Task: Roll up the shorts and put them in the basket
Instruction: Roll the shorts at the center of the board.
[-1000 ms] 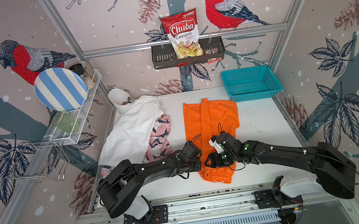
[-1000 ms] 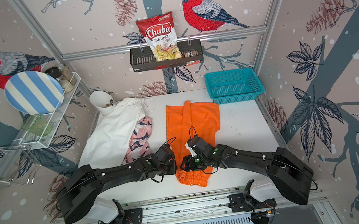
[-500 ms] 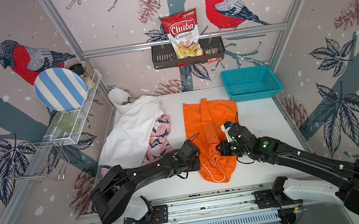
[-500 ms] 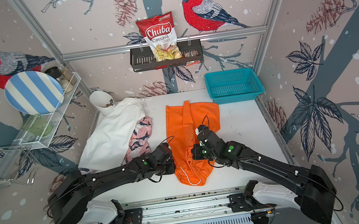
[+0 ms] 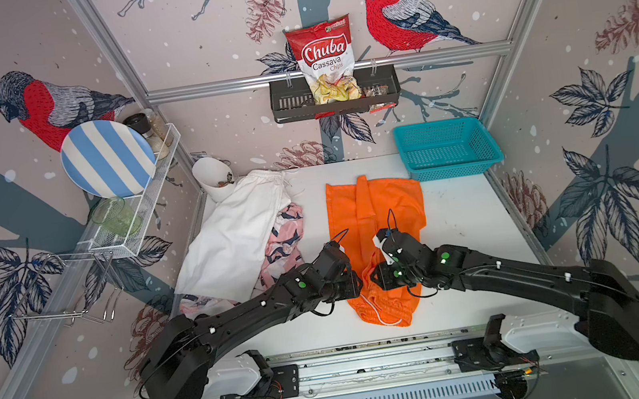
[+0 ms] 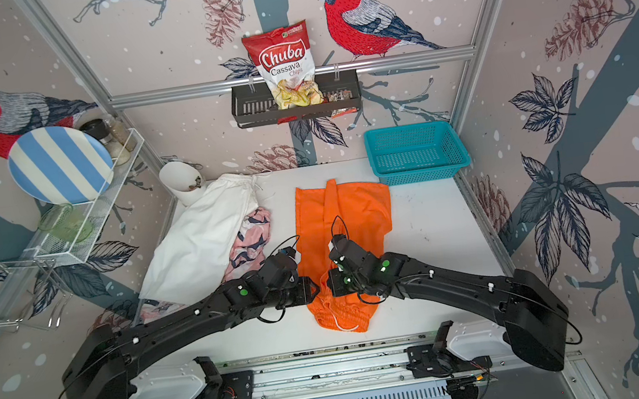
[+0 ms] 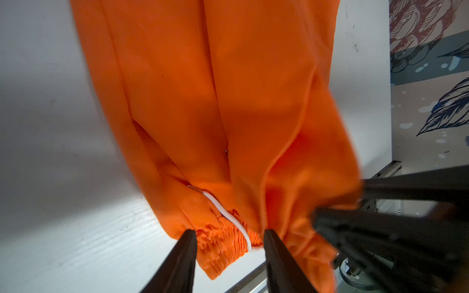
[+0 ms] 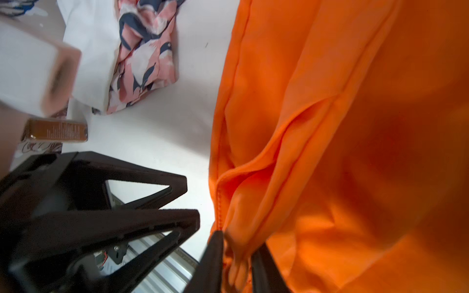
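Bare white tabletop lies open at 3 o'clock. A teal plastic mesh basket blocks 2 o'clock; heaped white cloth shorts, 9.

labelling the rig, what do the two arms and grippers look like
Left arm and right arm: matte black, bulky bases, small white dots, a green dot near each wrist, thin black cables looping there. Left gripper and right gripper: black tapered fingers.

Robot lab booth, aluminium frame, bird-print panels, mounting rail
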Tool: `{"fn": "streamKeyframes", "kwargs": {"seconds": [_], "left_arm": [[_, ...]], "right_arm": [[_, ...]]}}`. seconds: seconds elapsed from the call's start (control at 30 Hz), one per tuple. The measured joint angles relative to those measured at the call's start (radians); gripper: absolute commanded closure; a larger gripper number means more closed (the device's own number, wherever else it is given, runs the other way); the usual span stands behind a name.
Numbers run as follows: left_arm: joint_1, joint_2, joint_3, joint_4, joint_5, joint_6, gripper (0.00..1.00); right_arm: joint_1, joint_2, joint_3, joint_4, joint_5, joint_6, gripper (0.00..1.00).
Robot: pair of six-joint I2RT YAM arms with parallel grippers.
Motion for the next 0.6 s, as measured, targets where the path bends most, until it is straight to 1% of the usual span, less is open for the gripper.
{"fn": "streamKeyframes", "kwargs": {"seconds": [0.1, 0.2, 0.3, 0.4, 0.47, 0.5, 0.6], "left_arm": [[0.000, -0.040, -0.004, -0.015, -0.014, -0.008, 0.48], [-0.001, -0.048, -0.023, -0.014, -0.008, -0.021, 0.45], [-0.006, -0.027, -0.039, -0.012, 0.021, -0.028, 0.42], [-0.025, 0.009, -0.042, 0.002, 0.051, -0.028, 0.42], [-0.039, 0.039, -0.042, 0.014, 0.071, -0.030, 0.45], [-0.044, 0.053, -0.042, 0.022, 0.079, -0.030, 0.48], [-0.053, 0.095, -0.031, 0.034, 0.103, -0.031, 0.66]], "right_arm": [[0.015, -0.012, 0.003, 0.008, 0.003, 0.009, 0.49], [0.006, -0.061, -0.003, -0.014, 0.053, 0.031, 0.49], [-0.014, -0.113, -0.029, -0.050, 0.102, 0.060, 0.49], [-0.025, -0.166, -0.069, -0.092, 0.137, 0.087, 0.49], [-0.027, -0.202, -0.102, -0.107, 0.141, 0.095, 0.48], [-0.028, -0.213, -0.117, -0.107, 0.141, 0.108, 0.48], [-0.032, -0.234, -0.177, -0.108, 0.140, 0.119, 0.48]]}}
